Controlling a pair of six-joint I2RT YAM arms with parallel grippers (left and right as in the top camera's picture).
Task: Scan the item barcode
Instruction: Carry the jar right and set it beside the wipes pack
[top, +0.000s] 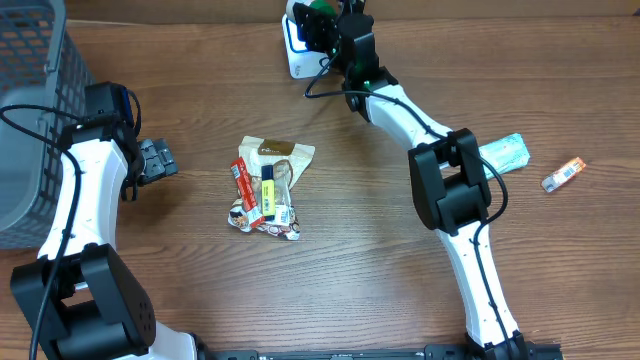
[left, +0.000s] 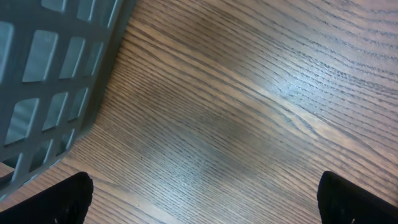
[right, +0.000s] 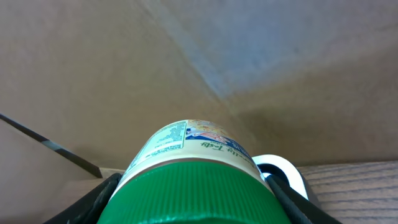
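- Jar (right: 194, 163): the task's item. Round tub with a green ribbed lid and a printed label. It is held off the table at the far edge, just beside the scanner, with its label side turned toward that unit. This looks meant to show the barcode to the reader. No barcode can be made out on the label in these views.
- Right gripper (top: 330, 28): reaches to the far centre of the table. Its fingers (right: 93, 202) are partly spread and clamped on either side of the jar, near the lid.
- Scanner (top: 296, 48): white unit standing at the far edge of the table. In the right wrist view its rounded top shows behind the jar. Whether a read has registered cannot be told.
- Left gripper (top: 157, 160): rests low over bare wood near the basket, holding nothing. Its fingertips (left: 62, 200) sit at the far corners of the wrist view, so the fingers are spread wide. It is probably parked out of the way.
- Basket (top: 30, 100): grey mesh, at the left edge. It may be where scanned goods go.
- Pile of packets (top: 265, 187): small wrapped goods heaped mid-table, well apart from both grippers and seemingly awaiting a turn.
- Pale green packet (top: 505, 152): lies to the right, beside the right arm's elbow.
- Small sachet (top: 562, 174): lies near the right edge.
- Table (top: 400, 290): brown wood grain.
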